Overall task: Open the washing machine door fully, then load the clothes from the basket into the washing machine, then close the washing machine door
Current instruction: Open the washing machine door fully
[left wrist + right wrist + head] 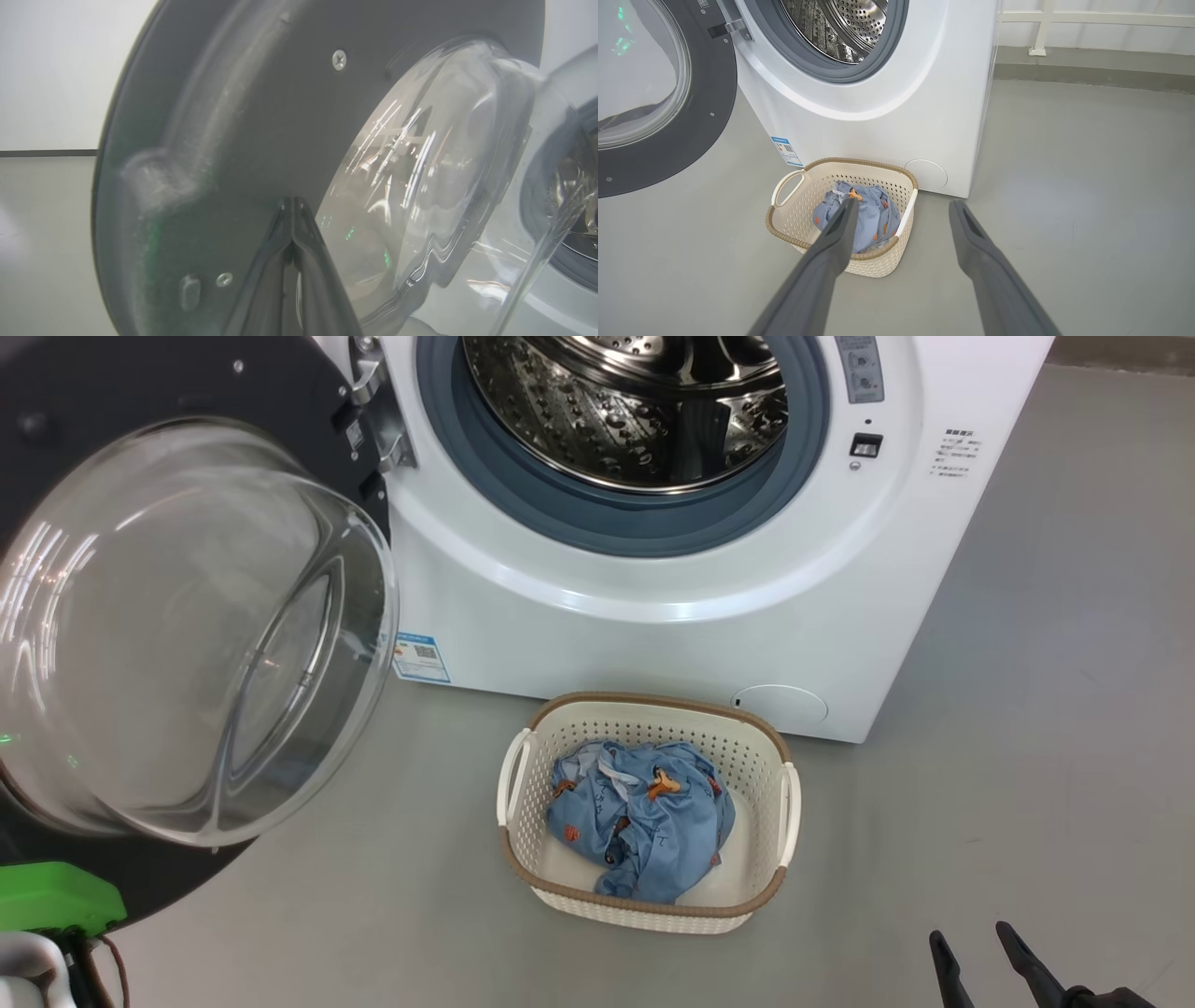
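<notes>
Laundry sits ready in the head view: the clothes (pixel 639 812), a crumpled light blue bundle with orange figures and a white drawstring, lie inside the basket (pixel 644 915), just below centre toward 6 o'clock. The basket stands on the grey floor (pixel 1027 756), close in front of the washing machine (pixel 653 616), which takes up 12 o'clock. The machine's steel drum (pixel 635 411) is bare and ringed by the grey gasket (pixel 607 523). The washing machine door (pixel 187 635) is swung wide on its hinge at 9 o'clock, its clear glass bowl bulging toward the camera, and the blue label (pixel 420 658) shows just past its edge. At 5 o'clock the right gripper (pixel 971 938) hangs above the floor with its fingers spread and nothing between them. In the right wrist view this gripper (pixel 904 205) points toward the washing machine at 12 o'clock, well apart from it, and one finger crosses in front of the clothes (pixel 873 219). In the left wrist view the left gripper (pixel 292 203) has its fingers pressed together at 6 o'clock, pinching nothing. Its tips lie against the dark inner rim of the door (pixel 257 116), though contact cannot be told.
</notes>
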You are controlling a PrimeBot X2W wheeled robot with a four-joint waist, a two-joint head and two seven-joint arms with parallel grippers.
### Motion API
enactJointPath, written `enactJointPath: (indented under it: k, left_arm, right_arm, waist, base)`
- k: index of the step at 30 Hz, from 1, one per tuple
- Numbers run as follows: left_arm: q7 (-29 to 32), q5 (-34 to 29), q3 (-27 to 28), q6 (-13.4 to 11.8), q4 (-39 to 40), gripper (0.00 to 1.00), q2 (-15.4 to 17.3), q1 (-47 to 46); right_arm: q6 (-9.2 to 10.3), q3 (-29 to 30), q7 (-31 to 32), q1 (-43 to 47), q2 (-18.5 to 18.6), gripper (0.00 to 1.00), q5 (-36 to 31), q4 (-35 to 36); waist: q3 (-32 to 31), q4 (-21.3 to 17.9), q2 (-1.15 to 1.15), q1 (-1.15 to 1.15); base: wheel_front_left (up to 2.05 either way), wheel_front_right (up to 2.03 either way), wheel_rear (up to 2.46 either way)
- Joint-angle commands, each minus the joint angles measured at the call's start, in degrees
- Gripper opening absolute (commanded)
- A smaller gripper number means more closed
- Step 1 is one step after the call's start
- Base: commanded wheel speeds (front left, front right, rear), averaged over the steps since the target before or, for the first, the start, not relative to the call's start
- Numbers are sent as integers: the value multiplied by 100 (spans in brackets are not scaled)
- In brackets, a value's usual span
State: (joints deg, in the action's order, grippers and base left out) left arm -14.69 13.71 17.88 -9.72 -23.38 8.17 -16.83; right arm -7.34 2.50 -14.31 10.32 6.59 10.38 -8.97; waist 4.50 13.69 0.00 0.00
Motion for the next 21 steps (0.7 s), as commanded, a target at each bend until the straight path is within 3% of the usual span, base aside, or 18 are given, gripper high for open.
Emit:
enactJointPath:
  k: [1, 8, 11, 13, 14, 15, 21]
  left_arm:
    - [-30, -77, 246, -16, 122, 0, 270, -234]
    - [-30, -201, 469, 140, 735, 0, -75, 101]
    - [-30, -238, 425, 220, 1258, 29, -272, 346]
    - [-30, -235, 362, 265, 1641, 54, -370, 516]
    - [-30, -239, 315, 281, 1835, 80, -407, 604]
    - [-30, -228, 258, 299, 2019, 100, -438, 691]
    - [-30, -227, -162, 380, 2946, 100, -513, 1193]
  right_arm:
    - [-14, -146, -69, -185, 85, 100, 36, 101]
    - [-14, -192, -69, -211, 5, 100, 51, 58]
    - [-14, -248, -69, -212, -10, 100, 56, 45]
    - [-14, -279, -69, -205, -8, 100, 67, 44]
    - [-14, -286, -69, -202, -7, 100, 71, 44]
    - [-14, -288, -69, -198, -9, 100, 73, 45]
    - [-14, -335, -69, -215, -2, 100, 83, 77]
  waist:
    - [-21, -21, 0, 0]
    - [-163, -223, 0, 0]
    - [-204, -305, 0, 0]
    - [-225, -372, 0, 0]
    - [-239, -410, 0, 0]
    - [-253, -446, 0, 0]
    - [-354, -737, 0, 0]
  base:
    - [0, 0, 0]
    - [0, 0, 0]
    - [0, 0, 0]
    - [0, 0, 0]
    - [0, 0, 0]
    - [0, 0, 0]
    - [0, 0, 0]
